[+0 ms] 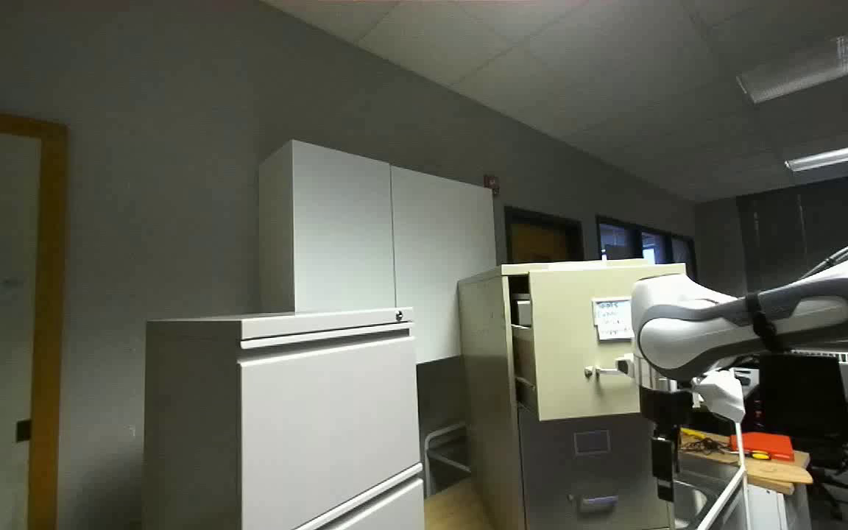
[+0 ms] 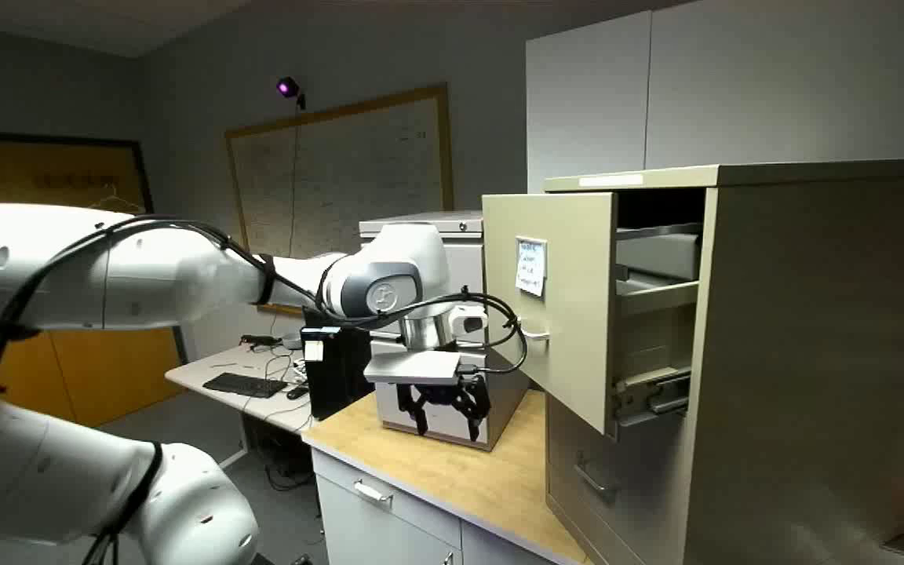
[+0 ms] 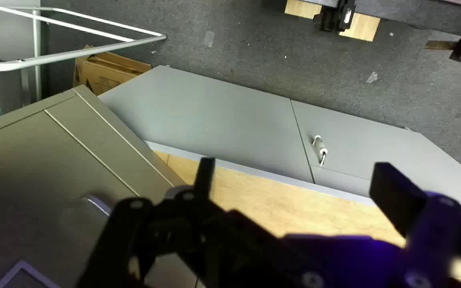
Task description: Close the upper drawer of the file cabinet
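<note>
The upper drawer (image 1: pixel 564 331) of the file cabinet (image 1: pixel 484 368) stands partly pulled out. Its cream front carries a paper note and a small handle. In an exterior view the drawer's front (image 2: pixel 570 314) and open side show, with grey contents inside the cabinet (image 2: pixel 813 353). My gripper (image 2: pixel 448 433) hangs pointing down, in front of the drawer and lower than its handle. Its fingers are spread and empty. In the wrist view the gripper (image 3: pixel 296 164) is open over the counter. The cabinet's plainer lower front (image 3: pixel 34 172) shows there at the left; the upper drawer is out of view.
A light-grey lateral cabinet (image 1: pixel 328 427) stands on the wooden counter (image 2: pixel 436 471), behind the gripper in an exterior view. White wall cupboards (image 1: pixel 343 228) are behind. A desk with a keyboard (image 2: pixel 244 384) and a table with a red case (image 1: pixel 762 445) stand nearby.
</note>
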Controlling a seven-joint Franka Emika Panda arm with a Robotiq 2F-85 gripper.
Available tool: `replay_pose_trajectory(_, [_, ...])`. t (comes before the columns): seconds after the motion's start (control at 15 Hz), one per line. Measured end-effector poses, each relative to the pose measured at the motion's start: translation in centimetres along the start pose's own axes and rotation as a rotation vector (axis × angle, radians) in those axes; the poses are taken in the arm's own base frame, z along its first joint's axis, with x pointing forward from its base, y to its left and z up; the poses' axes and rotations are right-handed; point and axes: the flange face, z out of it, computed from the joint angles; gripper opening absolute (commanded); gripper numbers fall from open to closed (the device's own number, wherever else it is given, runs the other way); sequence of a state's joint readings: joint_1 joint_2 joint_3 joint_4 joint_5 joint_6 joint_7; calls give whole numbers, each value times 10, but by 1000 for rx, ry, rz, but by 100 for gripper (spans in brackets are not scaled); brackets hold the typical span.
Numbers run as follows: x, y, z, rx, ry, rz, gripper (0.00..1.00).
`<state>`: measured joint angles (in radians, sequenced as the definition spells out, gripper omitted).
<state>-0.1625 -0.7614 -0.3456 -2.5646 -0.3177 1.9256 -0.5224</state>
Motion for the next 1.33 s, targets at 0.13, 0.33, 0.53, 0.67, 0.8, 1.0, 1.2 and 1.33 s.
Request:
replay_pose_trajectory(0.13, [0, 0, 0, 0, 0, 0, 100])
replay_pose_trajectory(0.33, [0, 0, 0, 0, 0, 0, 100])
replay_pose_trajectory(0.53, [0, 0, 0, 0, 0, 0, 100])
replay_pose_trajectory(0.67, [0, 0, 0, -1, 0, 2, 75])
replay_pose_trajectory(0.8, [3, -1, -2, -11, 12, 7, 68])
replay_pose_trajectory(1.0, [13, -3, -12, -68, 68, 32, 42])
replay_pose_trajectory(1.2, [24, -9, -33, -167, 155, 60, 20])
replay_pose_trajectory(1.33, [30, -17, -48, -251, 221, 70, 6])
